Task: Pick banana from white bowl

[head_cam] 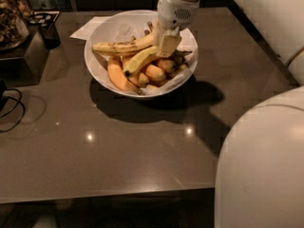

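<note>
Cream two-finger gripper point(167, 45) low over right half of wide glossy white bowl point(99, 35), at upper end of long curved greenish-yellow banana point(139, 61) | grip: cannot tell | banana in bowl, atop plump orange-yellow bananas point(116, 75) | bowl on dark grey table point(118, 146)

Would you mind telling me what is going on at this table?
The robot's arm reaches down into the white bowl, with its gripper at the upper end of the greenish-yellow banana. That banana lies on the pile with a speckled banana and shorter orange ones, not yet lifted out.
</note>
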Controlling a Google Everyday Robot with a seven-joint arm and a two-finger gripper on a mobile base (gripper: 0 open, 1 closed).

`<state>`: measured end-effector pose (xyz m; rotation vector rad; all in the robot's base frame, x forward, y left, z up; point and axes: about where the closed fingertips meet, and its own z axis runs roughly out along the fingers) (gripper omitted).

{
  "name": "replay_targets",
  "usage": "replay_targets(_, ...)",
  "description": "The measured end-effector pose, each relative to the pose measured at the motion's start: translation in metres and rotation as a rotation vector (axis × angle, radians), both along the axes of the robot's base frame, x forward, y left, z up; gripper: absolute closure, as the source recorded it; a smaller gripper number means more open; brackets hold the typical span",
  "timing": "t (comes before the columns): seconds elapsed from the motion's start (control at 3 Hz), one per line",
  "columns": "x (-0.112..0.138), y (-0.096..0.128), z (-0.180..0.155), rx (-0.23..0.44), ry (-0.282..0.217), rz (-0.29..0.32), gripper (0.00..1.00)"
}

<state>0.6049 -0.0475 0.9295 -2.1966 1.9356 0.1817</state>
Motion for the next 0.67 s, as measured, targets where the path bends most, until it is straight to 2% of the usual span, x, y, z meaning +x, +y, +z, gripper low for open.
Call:
replay_targets(0.33, 0.0005, -0.0003, 0.0003, 0.0, -0.001, -0.001, 1.0)
replay_targets(0.67, 0.0005, -0.0003, 0.0003, 0.0, -0.001, -0.001, 1.0)
